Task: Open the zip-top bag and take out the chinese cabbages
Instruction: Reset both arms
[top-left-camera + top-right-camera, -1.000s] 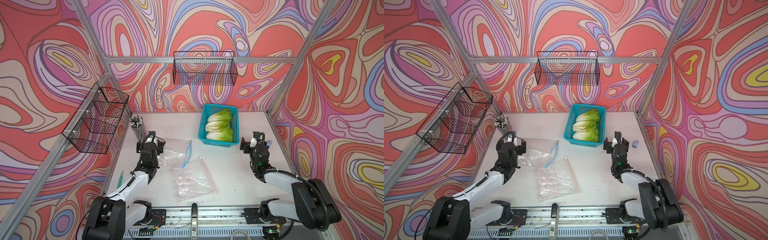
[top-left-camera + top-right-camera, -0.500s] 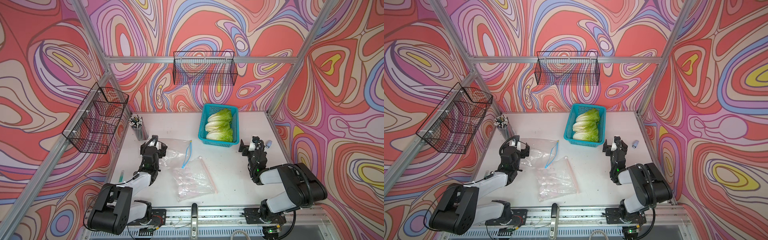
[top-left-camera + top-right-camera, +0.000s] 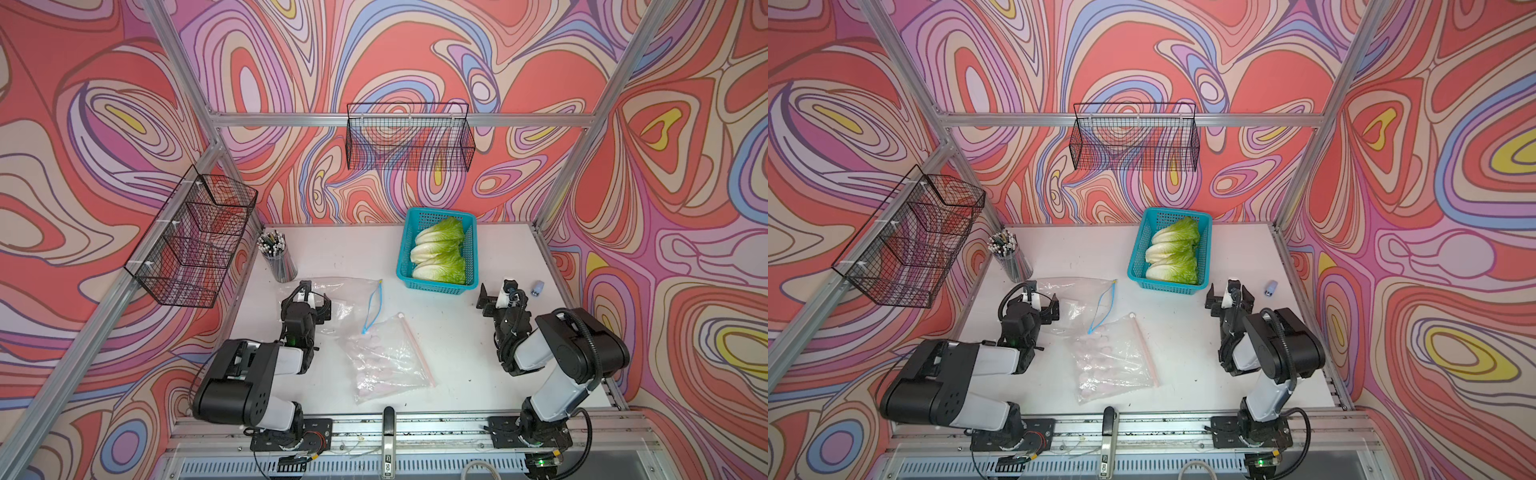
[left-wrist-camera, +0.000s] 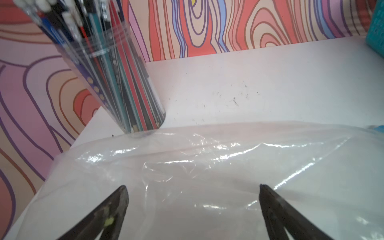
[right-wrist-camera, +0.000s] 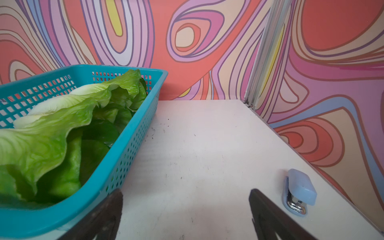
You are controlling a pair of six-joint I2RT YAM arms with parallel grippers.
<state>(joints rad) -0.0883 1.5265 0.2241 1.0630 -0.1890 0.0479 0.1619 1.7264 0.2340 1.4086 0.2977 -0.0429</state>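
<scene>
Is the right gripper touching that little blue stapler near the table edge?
Apart. The right wrist view shows a strip of bare table between the open right gripper and the stapler, which lies beside it, outside the jaws.

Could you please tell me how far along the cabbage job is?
Done: the three chinese cabbages lie in the teal basket, and the blue-zip bag lies flat with its mouth gaping. In hand: nothing; left gripper and right gripper are open. Left: apparently nothing.
</scene>
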